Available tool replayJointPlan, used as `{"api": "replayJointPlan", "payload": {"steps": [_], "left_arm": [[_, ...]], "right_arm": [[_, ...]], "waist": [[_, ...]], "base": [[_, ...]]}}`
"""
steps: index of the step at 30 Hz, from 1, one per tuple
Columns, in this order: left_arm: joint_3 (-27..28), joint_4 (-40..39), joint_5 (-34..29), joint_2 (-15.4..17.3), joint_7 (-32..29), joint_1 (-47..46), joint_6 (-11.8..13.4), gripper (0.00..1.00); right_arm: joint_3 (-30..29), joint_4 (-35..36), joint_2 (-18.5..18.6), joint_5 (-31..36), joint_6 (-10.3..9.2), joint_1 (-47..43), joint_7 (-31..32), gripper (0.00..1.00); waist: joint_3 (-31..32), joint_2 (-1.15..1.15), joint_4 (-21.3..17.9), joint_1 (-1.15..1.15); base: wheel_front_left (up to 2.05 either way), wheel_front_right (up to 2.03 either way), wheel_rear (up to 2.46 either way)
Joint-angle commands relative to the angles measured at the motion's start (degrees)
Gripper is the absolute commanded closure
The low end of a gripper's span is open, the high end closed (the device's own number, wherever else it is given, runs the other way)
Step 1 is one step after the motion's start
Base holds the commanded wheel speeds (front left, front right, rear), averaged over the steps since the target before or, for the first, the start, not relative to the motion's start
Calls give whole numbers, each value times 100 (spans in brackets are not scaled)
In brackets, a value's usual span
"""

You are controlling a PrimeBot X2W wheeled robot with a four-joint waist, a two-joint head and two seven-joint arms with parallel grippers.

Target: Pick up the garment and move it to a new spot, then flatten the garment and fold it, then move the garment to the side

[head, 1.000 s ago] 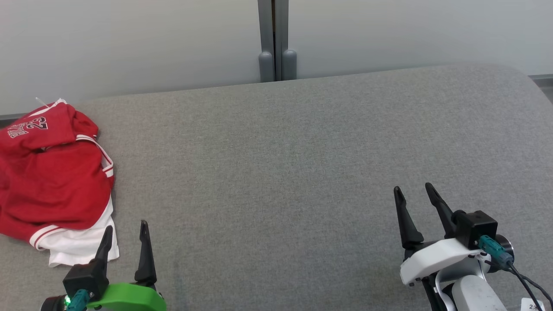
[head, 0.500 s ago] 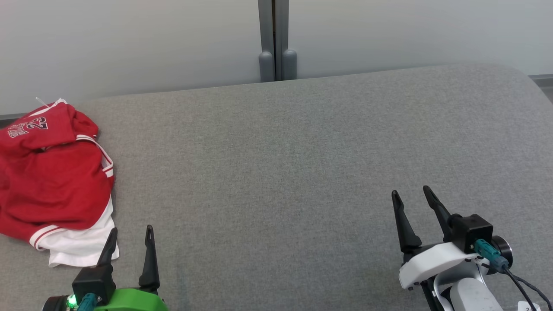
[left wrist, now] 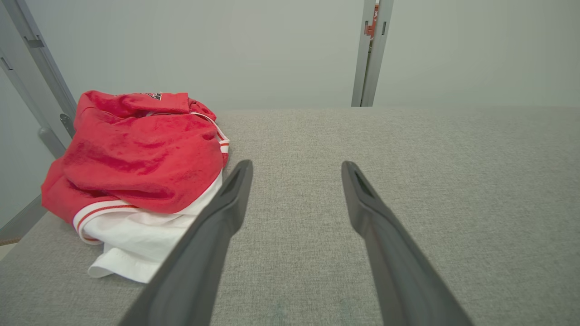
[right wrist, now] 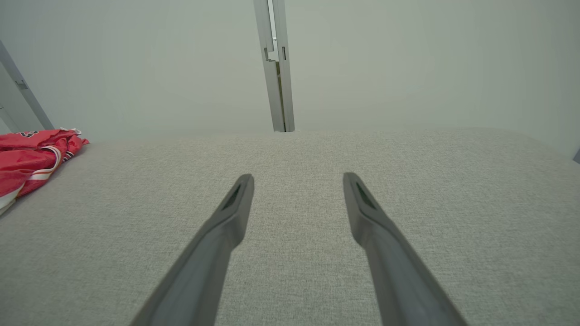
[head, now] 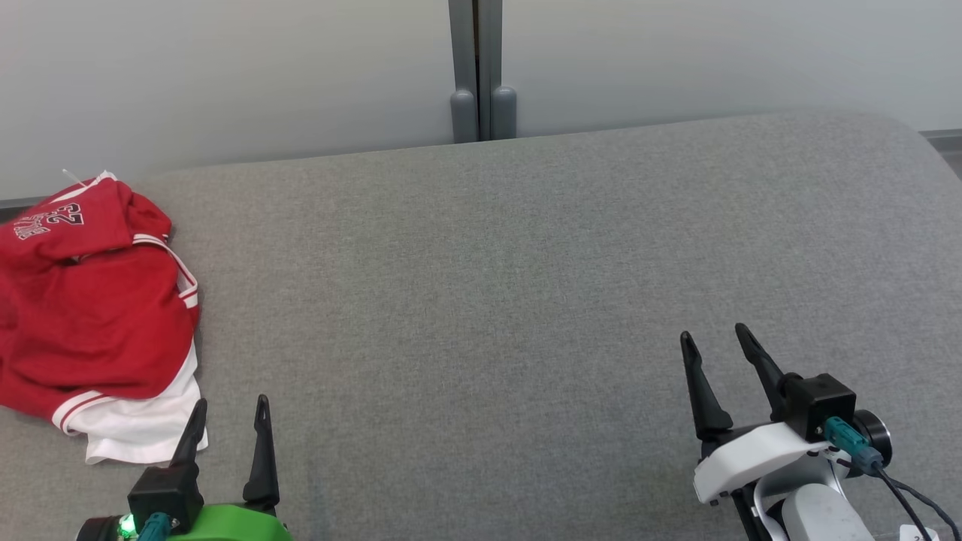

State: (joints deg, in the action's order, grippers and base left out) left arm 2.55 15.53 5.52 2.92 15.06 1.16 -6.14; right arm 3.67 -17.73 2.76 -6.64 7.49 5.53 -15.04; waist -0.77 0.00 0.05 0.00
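- One garment (head: pixel 90 300) is lying crumpled in a heap at the far left edge of the grey padded surface (head: pixel 481 300). It is a red top with a white part spilling out at its near side.
- Red-and-white striped trim is running along the garment's edges, and one print of digits and lettering is showing on its far fold, too small to read with certainty.
- One left gripper (head: pixel 231 400) is hovering low at the near left, and its two dark fingers are pointing away from the robot.
- Its jaws are standing wide apart with nothing between them. Its outer finger is sitting just beside the white hem, and I cannot tell whether it is touching.
- One right gripper (head: pixel 713 332) is hanging at the near right, well apart from the garment, with bare grey fabric beneath it.
- Its two fingers are likewise spreading wide, and they are gripping nothing.
- In the right wrist view the garment is showing as a red patch at the far left edge.
- Behind the surface one pale wall (head: pixel 225 75) is rising, and one grey upright post (head: pixel 475 45) is splitting it near the middle.
- Two rounded grey caps (head: pixel 464 113) are sitting side by side at the foot of the post.
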Motion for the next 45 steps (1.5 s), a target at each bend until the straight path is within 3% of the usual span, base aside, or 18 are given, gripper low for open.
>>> {"api": "replayJointPlan", "payload": {"steps": [1, 5, 15, 21, 28, 33, 39, 45], "left_arm": [[12, 25, 18, 12, 18, -15, -27, 0], [-3, 69, 31, 11, 11, -66, -29, 0], [-107, 176, 203, 11, 11, 124, 45, 0], [-1, 141, 277, 9, 11, 271, 95, 0], [-11, 133, 498, 6, 10, -187, 148, 0], [-72, 669, 990, 7, -48, -1237, 285, 0], [57, 1508, 1496, 63, -761, -2972, 359, 0], [340, 2577, 1932, 228, -1453, -4144, 454, 0]], "right_arm": [[-16, -10, 21, -4, 0, -14, -22, 0], [-30, 23, 20, -17, 0, -78, -21, 0], [327, -35, 17, -215, 0, -155, -21, 0], [631, -84, 21, -293, -1, 26, -20, 0], [635, 21, 28, -123, -1, 301, -20, 0], [596, 149, 37, 132, -1, 733, -20, 0], [694, 362, 226, 238, -1, 1219, -20, 0], [835, 454, 363, 214, -1, 1470, -20, 0]], "waist": [[3, 0, 22, 0], [42, 0, 210, 0], [200, 0, 1552, 0], [125, 0, 1980, 0], [-426, 0, 1906, 0], [-1267, 0, 1638, 0], [-2334, 0, 1382, 0], [-2934, 0, 1168, 0]], "base": [[0, 0, 0], [0, 0, 0], [0, 0, 0], [0, 0, 0], [0, 0, 0], [0, 0, 0], [0, 0, 0], [0, 0, 0]]}}
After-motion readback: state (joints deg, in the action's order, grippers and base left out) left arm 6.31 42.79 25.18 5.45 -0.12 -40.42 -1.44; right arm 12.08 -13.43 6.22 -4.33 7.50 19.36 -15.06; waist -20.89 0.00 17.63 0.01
